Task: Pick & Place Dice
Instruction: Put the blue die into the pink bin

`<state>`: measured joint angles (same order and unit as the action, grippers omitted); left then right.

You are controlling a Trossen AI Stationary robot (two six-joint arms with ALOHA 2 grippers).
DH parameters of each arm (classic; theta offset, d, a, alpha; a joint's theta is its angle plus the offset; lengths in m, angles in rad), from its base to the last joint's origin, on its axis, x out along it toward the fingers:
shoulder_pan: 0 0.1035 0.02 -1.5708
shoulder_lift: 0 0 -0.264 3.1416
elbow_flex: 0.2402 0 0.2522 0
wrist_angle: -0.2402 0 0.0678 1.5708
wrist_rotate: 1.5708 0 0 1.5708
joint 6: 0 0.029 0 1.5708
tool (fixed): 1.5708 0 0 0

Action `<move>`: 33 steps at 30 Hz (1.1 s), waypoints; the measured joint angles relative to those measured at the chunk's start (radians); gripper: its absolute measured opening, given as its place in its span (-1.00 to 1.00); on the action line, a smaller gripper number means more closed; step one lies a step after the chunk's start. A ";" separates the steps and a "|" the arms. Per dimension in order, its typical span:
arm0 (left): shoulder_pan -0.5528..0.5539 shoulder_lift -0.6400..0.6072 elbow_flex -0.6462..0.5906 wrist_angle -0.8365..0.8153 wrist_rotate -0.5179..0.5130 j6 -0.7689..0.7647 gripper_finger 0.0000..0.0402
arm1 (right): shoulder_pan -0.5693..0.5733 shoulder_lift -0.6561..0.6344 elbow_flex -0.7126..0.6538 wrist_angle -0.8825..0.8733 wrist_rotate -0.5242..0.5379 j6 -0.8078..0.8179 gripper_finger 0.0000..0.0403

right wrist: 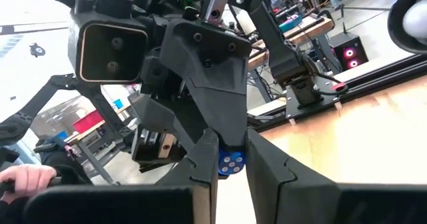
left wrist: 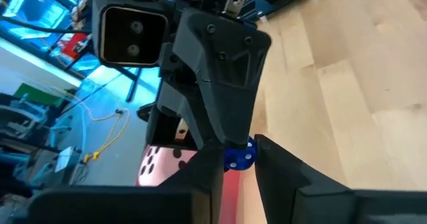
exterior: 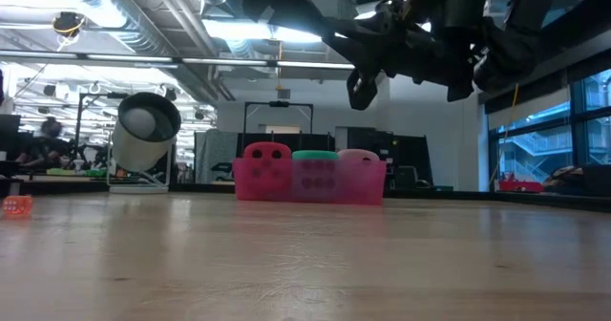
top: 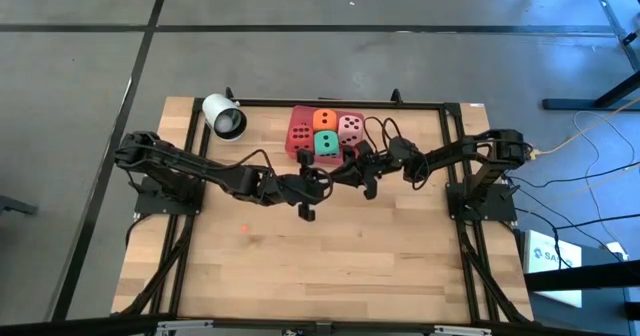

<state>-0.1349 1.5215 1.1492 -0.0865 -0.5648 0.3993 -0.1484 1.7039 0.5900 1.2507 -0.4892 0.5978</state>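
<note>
A small blue die with white pips [right wrist: 231, 164] hangs in mid-air between my two grippers, which meet tip to tip just near of the pink tray [top: 296, 152]. My right gripper [right wrist: 231, 151] is shut on the die. The fingers of my left gripper [left wrist: 239, 163] stand narrowly apart on either side of the same die [left wrist: 239, 156]. Red [top: 301, 131], orange [top: 326, 119], green [top: 326, 142] and light pink [top: 350, 128] dice sit in the tray. In the high view the arms hide the blue die. My right gripper pinches the blue die by two opposite faces [right wrist: 221, 165] between its two fingers. The fingers come about level from the table's right side. The die is lifted clear of the table. My left gripper's fingers [left wrist: 267, 164] flank the die from the table's left; whether they touch it I cannot tell.
A white cup-like cylinder [top: 224, 116] stands at the far left of the table. A small red thing [top: 245, 227] lies on the bare wood nearer the front. The black frame rail [top: 300, 103] runs along the far edge behind the tray.
</note>
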 joint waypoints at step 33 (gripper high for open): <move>-0.002 -0.099 -0.001 -0.143 -0.045 -0.057 0.03 | -0.105 -0.022 0.001 -0.014 -0.129 0.024 -0.75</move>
<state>-0.1368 1.4228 1.1483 -0.2293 -0.6103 0.3420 -0.2537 1.6820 0.5907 1.2367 -0.6178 0.6214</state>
